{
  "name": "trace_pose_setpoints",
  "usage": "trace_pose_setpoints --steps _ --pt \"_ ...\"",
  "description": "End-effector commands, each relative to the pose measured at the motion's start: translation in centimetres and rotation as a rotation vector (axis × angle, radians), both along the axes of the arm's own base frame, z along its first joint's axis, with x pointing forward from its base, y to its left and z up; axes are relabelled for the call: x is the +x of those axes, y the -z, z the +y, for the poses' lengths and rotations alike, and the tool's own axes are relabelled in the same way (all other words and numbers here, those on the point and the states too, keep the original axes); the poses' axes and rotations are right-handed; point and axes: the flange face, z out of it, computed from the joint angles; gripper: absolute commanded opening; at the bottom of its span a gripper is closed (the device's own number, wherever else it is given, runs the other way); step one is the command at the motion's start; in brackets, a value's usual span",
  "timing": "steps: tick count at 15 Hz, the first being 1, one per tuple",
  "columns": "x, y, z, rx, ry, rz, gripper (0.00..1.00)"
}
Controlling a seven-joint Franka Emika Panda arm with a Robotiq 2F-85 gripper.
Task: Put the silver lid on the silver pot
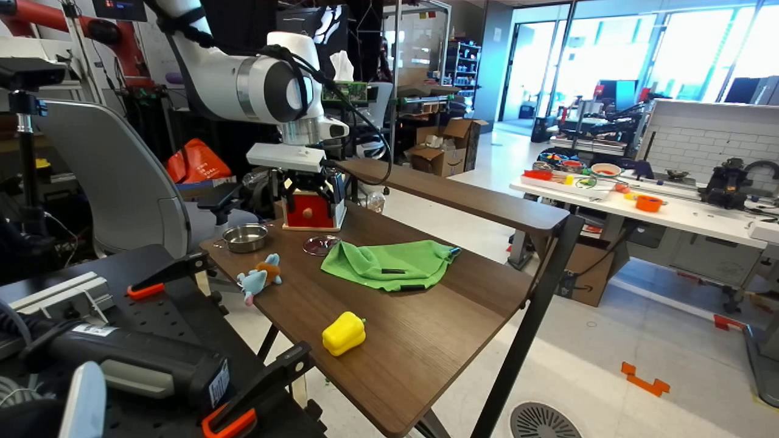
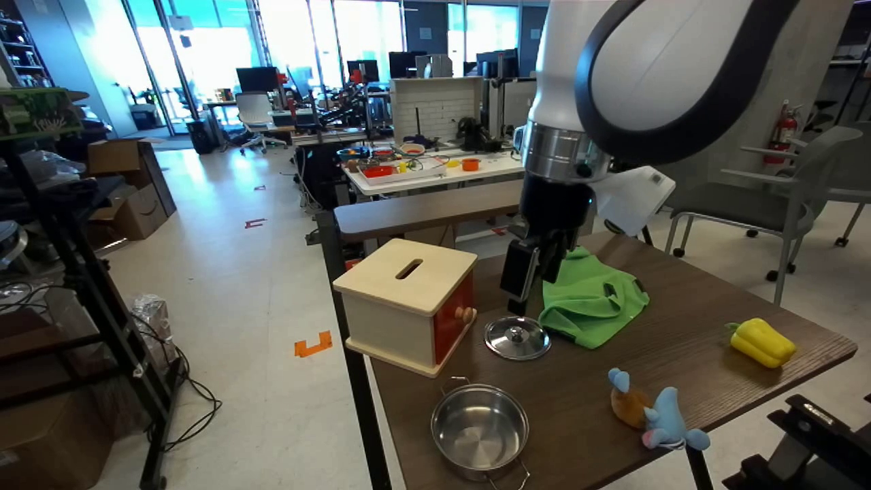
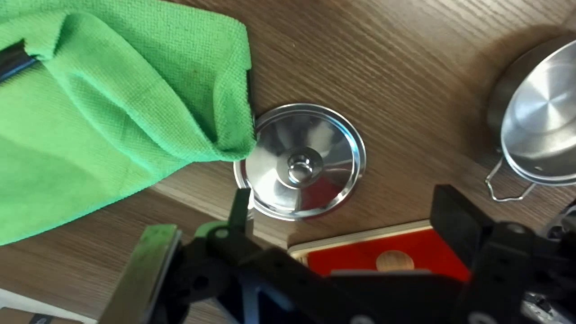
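Silver lid (image 2: 517,339) was seen on the table (image 2: 575,384), knob (image 3: 300,171) up, apart from the uncovered pot (image 2: 480,432) | fingers (image 3: 460,222) were parted, nothing gripped | progress was judged early: lid not yet grasped, lifting, carrying and seating on the pot all left to be done
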Motion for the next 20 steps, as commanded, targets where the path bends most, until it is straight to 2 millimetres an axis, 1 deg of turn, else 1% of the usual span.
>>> trace_pose_setpoints --steps 1,5,12,15,16,17,20 --pt "1.8 2.1 1.2 0.008 -0.049 0.044 1.00" --pt "2.8 4.3 1.9 -0.020 -0.084 0.089 1.00" --pt "4.1 6.9 2.2 -0.047 -0.109 0.148 1.00" --pt "4.6 7.5 2.5 -0.055 -0.117 0.155 1.00" --pt "4.7 7.7 2.5 -0.052 -0.121 0.156 0.91" --pt "4.8 7.8 2.6 -0.056 -0.126 0.156 0.74" --pt "5.2 8.1 3.0 -0.060 -0.135 0.159 0.49"
